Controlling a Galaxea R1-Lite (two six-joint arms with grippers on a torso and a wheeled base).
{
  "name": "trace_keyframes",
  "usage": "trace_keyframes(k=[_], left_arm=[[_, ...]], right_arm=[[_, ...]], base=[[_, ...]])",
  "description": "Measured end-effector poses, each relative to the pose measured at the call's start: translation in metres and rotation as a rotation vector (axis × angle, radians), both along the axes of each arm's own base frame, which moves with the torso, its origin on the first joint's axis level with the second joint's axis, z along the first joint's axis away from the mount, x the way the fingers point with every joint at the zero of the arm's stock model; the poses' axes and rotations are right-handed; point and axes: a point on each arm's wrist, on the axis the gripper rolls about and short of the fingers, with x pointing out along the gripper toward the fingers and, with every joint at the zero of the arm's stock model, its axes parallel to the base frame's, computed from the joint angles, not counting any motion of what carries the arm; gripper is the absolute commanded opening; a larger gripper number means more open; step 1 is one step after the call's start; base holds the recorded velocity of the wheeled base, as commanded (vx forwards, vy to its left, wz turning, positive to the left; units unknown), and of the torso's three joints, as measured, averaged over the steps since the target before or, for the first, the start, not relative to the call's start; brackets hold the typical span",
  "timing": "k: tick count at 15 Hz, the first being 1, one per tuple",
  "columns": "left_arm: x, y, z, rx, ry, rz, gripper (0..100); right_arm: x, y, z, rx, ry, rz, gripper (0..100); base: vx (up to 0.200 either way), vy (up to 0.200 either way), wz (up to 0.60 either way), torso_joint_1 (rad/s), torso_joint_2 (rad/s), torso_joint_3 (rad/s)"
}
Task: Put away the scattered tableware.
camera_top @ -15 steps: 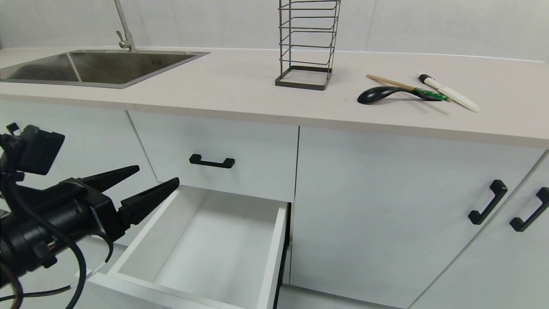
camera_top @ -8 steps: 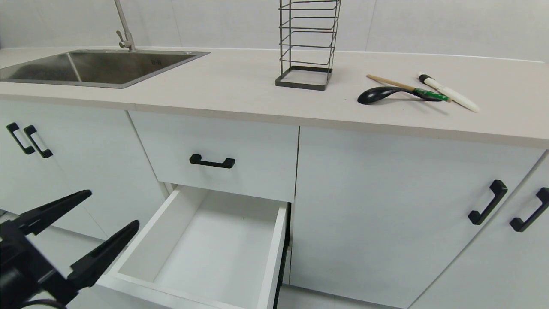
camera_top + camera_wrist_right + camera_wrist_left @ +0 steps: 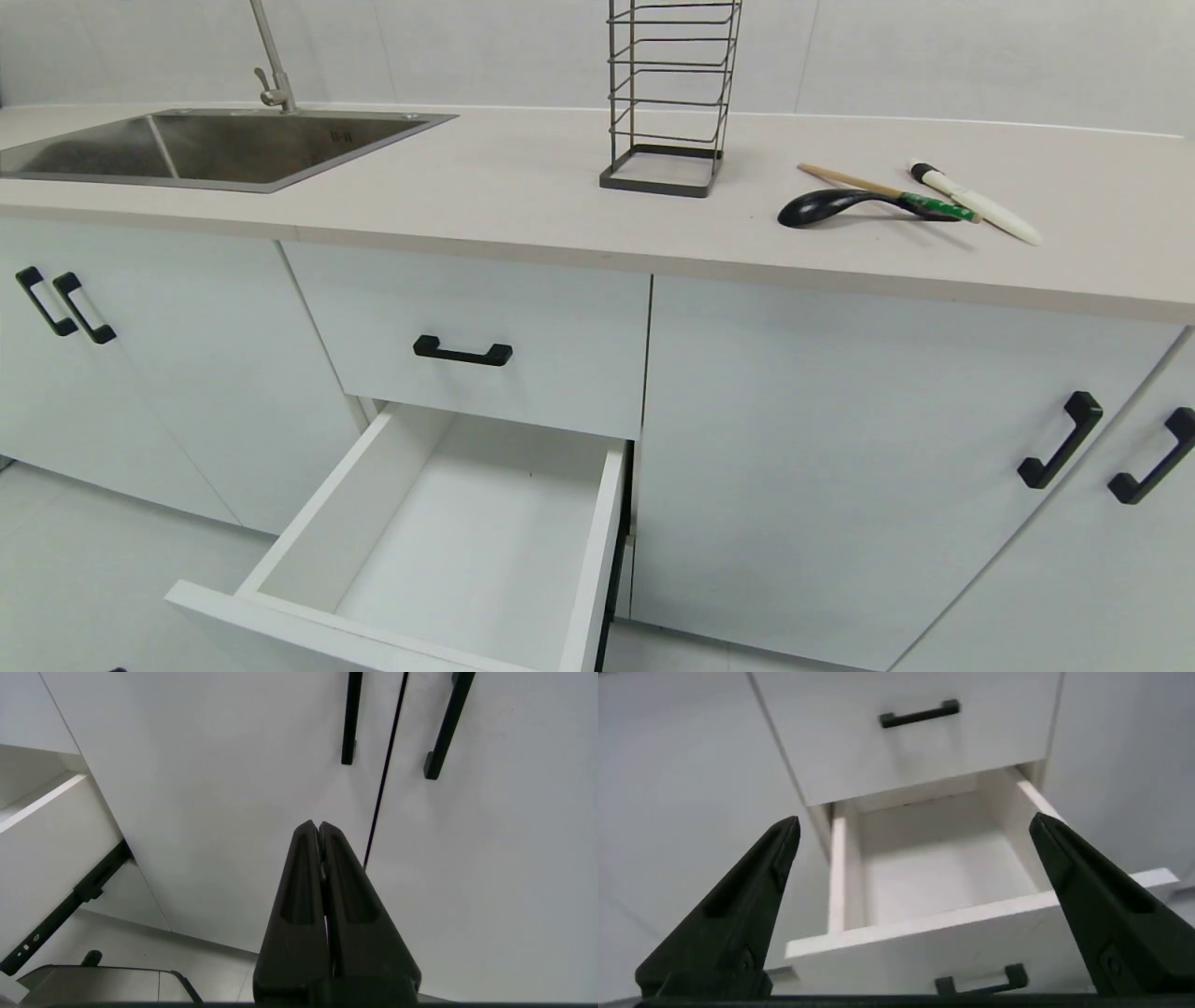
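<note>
Gaping left jaws facing drawer (image 3: pixel 924 938), right jaws closed

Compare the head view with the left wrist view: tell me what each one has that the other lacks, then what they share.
Head view adds the countertop with the sink, the wire rack, the black spoon, a wooden stick and a white-handled utensil. Left wrist view adds the left claw, open, and the front handle of the open drawer. Both share the open drawer's white inside and the closed drawer above with its black handle.
</note>
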Motion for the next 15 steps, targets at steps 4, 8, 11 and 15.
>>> trace_keyframes(k=[4,8,11,15], left_arm=[[-0.010,0.000,-0.040,-0.004,0.062,0.080,100],[-0.016,0.002,-0.057,-0.108,0.124,0.199,100],[-0.017,0.003,-0.058,-0.167,0.116,0.232,100],[-0.017,0.003,-0.059,-0.174,0.117,0.232,100]], right_arm=[[0.000,0.000,0.000,0.000,0.000,0.000,0],[0.000,0.000,0.000,0.000,0.000,0.000,0],[0.000,0.000,0.000,0.000,0.000,0.000,0],[0.000,0.000,0.000,0.000,0.000,0.000,0]], base=[[0.000,0.000,0.00,0.000,0.00,0.000],[0.000,0.000,0.00,0.000,0.00,0.000],[0.000,0.000,0.00,0.000,0.00,0.000],[0.000,0.000,0.45,0.003,0.00,0.003]])
